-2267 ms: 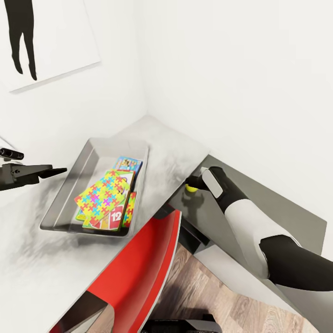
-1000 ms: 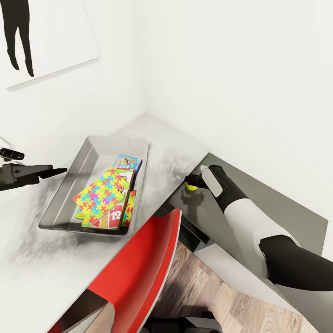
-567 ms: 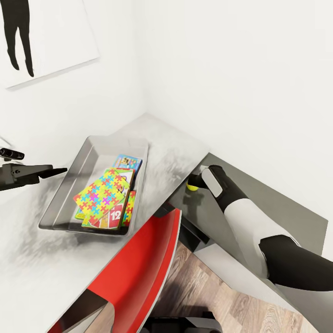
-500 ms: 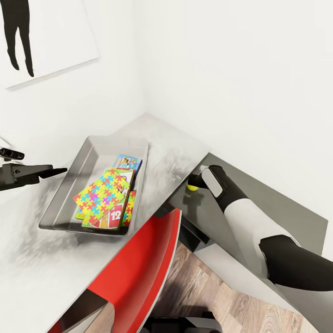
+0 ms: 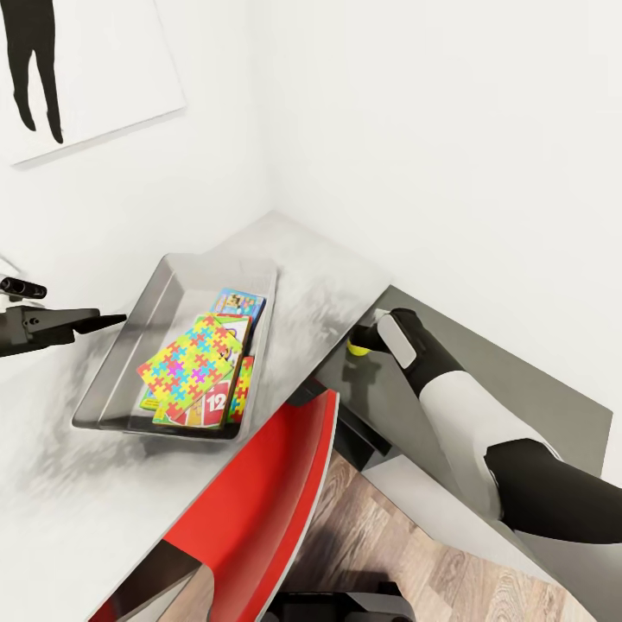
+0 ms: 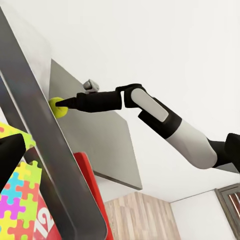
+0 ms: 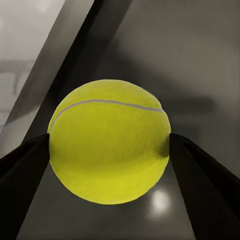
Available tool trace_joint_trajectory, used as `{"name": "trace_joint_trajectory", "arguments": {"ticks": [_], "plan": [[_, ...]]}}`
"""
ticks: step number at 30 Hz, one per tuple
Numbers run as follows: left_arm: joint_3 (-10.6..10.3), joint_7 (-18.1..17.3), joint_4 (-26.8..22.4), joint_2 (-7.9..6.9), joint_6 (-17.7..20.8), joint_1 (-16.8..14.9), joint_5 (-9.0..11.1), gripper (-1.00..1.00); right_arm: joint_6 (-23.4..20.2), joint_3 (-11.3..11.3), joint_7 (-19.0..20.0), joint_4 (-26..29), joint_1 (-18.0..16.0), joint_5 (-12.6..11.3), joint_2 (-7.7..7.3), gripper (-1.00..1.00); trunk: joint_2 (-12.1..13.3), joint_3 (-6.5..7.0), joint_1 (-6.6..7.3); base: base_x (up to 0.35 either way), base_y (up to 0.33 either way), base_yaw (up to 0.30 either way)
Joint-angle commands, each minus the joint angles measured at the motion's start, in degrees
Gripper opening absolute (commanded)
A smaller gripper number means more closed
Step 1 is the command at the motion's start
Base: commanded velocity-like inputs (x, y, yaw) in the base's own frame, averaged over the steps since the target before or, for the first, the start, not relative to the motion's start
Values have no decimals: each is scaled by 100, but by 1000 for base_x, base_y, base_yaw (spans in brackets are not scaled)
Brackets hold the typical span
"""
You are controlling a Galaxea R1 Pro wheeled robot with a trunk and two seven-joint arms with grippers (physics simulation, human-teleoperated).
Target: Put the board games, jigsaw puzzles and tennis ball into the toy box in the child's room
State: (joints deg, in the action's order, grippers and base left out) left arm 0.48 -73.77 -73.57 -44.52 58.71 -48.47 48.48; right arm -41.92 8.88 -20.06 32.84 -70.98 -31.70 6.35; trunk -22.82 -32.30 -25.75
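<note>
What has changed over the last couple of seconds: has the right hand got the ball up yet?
The right hand, closed on the tennis ball, has not yet lifted it off the dark grey desk section. The toy box, its contents and the left hand have not moved.

right arm [image 5: 484, 423]: glossy white shells between black joint sleeves, a grey-white oval pad near the wrist. both claws are slim, tapered black fingers [image 7: 20, 170].

Board games [image 5: 226, 390] mostly under jigsaw puzzles [image 5: 188, 364], titles perhaps unreadable.
</note>
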Motion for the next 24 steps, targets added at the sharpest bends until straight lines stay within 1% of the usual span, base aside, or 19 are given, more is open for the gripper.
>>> {"name": "trace_joint_trajectory", "arguments": {"ticks": [1, 6, 17, 20, 23, 24], "plan": [[-4, -6, 1, -3, 44, -5, 15, 100, -8, 25, -53, 5, -4, -64, -3, -100, -9, -8, -3, 0, 0, 0], [1, -6, 1, -4, 44, -5, 13, 100, -1, 26, -56, 7, -4, -64, 2, -100, -9, 8, -3, 0, 0, 0], [20, -6, 1, -4, 52, -5, 13, 100, -2, 26, -54, 16, 4, -64, -26, -100, -9, 106, -3, 0, 0, 0], [19, -6, 1, -4, 54, -5, 13, 100, -11, 29, -61, 130, 6, -66, -32, -100, -9, 134, -3, 0, 0, 0], [14, -6, 1, -4, 53, -5, 13, 100, -65, 38, -68, 434, 26, -70, -35, -100, -9, 163, -3, 0, 0, 0], [9, -6, 1, -4, 53, -5, 15, 100, -156, 40, -71, 582, 36, -71, -38, -100, -9, 172, -3, 0, 0, 0]]}}
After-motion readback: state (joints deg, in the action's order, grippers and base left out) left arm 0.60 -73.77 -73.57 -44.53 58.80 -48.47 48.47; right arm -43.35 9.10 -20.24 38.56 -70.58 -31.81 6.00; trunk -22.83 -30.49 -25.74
